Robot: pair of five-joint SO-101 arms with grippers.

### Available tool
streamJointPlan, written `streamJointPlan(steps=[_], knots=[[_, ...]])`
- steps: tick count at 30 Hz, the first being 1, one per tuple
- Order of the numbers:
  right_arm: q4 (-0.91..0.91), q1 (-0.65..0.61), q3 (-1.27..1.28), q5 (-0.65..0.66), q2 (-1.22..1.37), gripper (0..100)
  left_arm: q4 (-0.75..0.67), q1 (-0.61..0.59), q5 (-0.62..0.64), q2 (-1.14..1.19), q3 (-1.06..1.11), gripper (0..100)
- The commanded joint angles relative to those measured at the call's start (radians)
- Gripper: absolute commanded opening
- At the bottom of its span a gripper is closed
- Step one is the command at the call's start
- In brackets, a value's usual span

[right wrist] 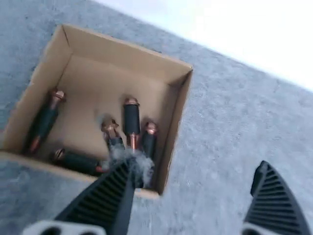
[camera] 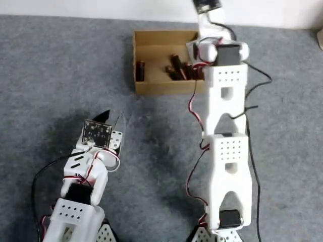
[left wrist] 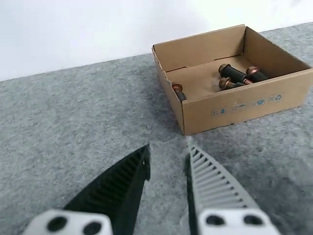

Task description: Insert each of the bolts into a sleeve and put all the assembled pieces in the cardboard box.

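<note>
Assembled pieces (right wrist: 131,120) lie inside the cardboard box (camera: 151,88), which you see at 12 o'clock on the gray counter (camera: 40,75). Your left end effector (left wrist: 168,147) hangs at the box's 7 o'clock, jaws apart, holding nothing. Your right end effector (right wrist: 195,166) hangs at the box's 3 o'clock side, jaws wide apart and empty.

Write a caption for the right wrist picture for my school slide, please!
The right end effector, open, hovers near a cardboard box of sleeved bolts on grey felt.
</note>
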Motion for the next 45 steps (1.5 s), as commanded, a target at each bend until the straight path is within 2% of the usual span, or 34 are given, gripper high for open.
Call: streamJointPlan(steps=[1, 3, 9, 13, 16, 24, 27, 29, 31, 34, 39, 45], knots=[[0.114, 0.002, -0.136, 0.006, -0.180, 31.7, 0.005, -0.004, -0.063, -0.001, -0.005, 12], [0.131, 0.007, -0.131, -0.011, -0.242, 31.7, 0.006, -0.004, -0.069, 0.001, -0.005, 12], [0.133, 0.068, -0.128, -0.184, -0.389, 31.7, 0.023, -0.007, -0.072, -0.004, -0.004, 12], [0.133, 0.074, -0.108, -0.212, -0.495, 31.7, 0.152, -0.030, -0.115, -0.007, -0.065, 12], [0.133, 0.074, 0.015, -0.212, -0.628, 31.7, 0.278, -0.061, -0.153, -0.007, -0.150, 12], [0.128, 0.071, 0.628, -0.213, -1.141, 31.7, 0.793, -0.079, -0.203, -0.054, -0.441, 12], [0.125, 0.050, 0.868, -0.212, -1.322, 31.7, 0.933, -0.071, -0.204, -0.225, -0.464, 12], [0.125, 0.045, 1.015, -0.212, -1.435, 31.7, 0.996, -0.079, -0.253, -0.395, -0.438, 12], [0.110, 0.045, 1.148, -0.212, -1.549, 31.7, 1.043, -0.079, -0.348, -0.481, -0.426, 12], [0.062, 0.045, 1.359, -0.212, -1.730, 31.7, 1.056, -0.099, -0.440, -0.386, -0.383, 12], [-0.087, 0.045, 1.794, -0.210, -2.063, 31.7, 1.092, -0.170, -0.404, -0.446, -0.280, 12], [-0.344, 0.050, 2.368, -0.210, -2.508, 31.7, 1.119, -0.166, -0.402, -0.443, -0.191, 12]])
